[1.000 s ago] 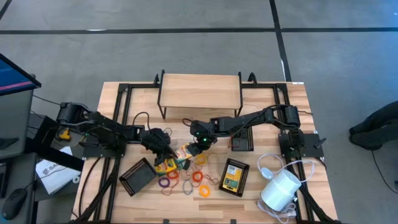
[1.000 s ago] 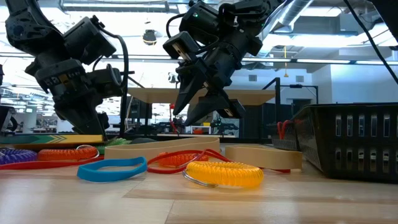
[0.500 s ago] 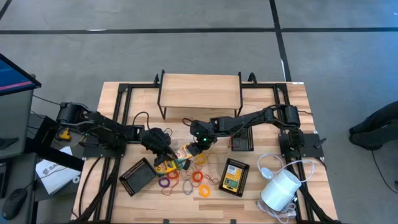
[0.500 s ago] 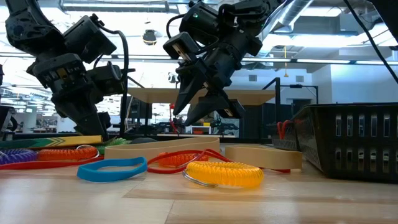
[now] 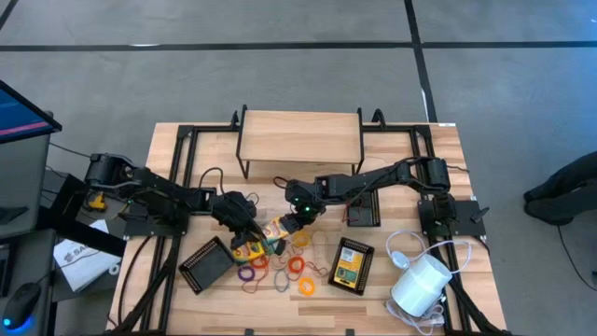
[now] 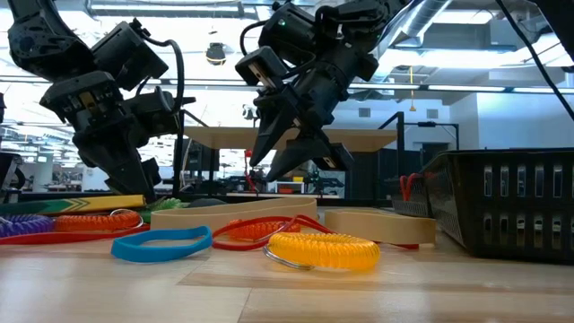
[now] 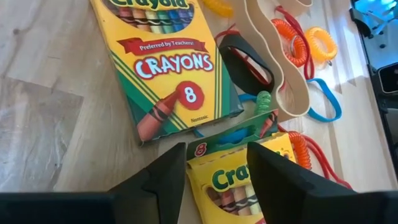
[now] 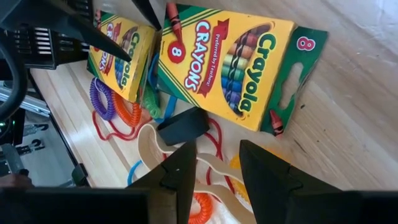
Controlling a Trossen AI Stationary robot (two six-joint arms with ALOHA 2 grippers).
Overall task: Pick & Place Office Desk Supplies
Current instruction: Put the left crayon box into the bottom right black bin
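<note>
The left gripper (image 7: 214, 163), jaws apart, straddles the nearer crayon box (image 7: 245, 180) — apparently lengthwise. The right gripper (image 8: 217, 158), also parted, hovers just beyond the second crayon box (image 8: 227, 56).

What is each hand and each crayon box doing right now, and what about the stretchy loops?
left hand: open, at the end of the nearest crayon box
nearest crayon box: lying flat, end flap open
second crayon box: lying flat on the table
right hand: open, holding nothing
larger yellow package: lying in a black mesh tray
coloured loops: loose on the table
</note>
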